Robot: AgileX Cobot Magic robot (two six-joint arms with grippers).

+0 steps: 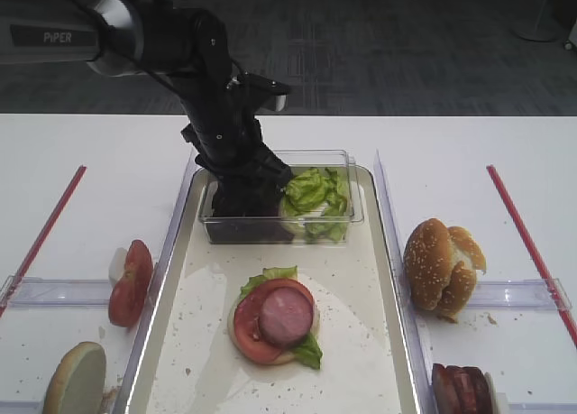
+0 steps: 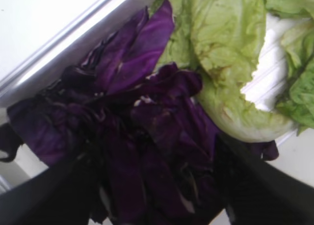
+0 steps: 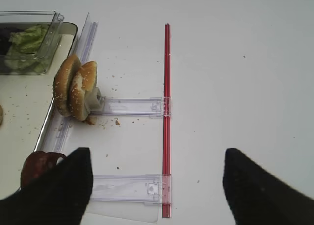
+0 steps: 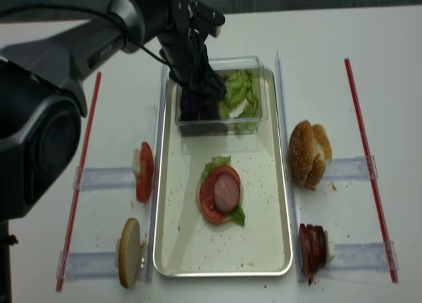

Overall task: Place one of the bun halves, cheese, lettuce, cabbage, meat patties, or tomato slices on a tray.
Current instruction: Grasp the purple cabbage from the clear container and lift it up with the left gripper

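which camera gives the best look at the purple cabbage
The left wrist view: the cabbage fills the frame, its shreds sharp, between the open left gripper fingers. Both high views show only a dark patch in the clear tub under the arm. The right wrist view barely catches it.

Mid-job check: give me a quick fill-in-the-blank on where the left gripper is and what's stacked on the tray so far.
The left gripper is down inside the clear tub, its fingers either side of the ____ cabbage.
Beside the cabbage lies green ____.
On the tray, the meat patty rests on a ____ slice.

Missing words: purple; lettuce; tomato
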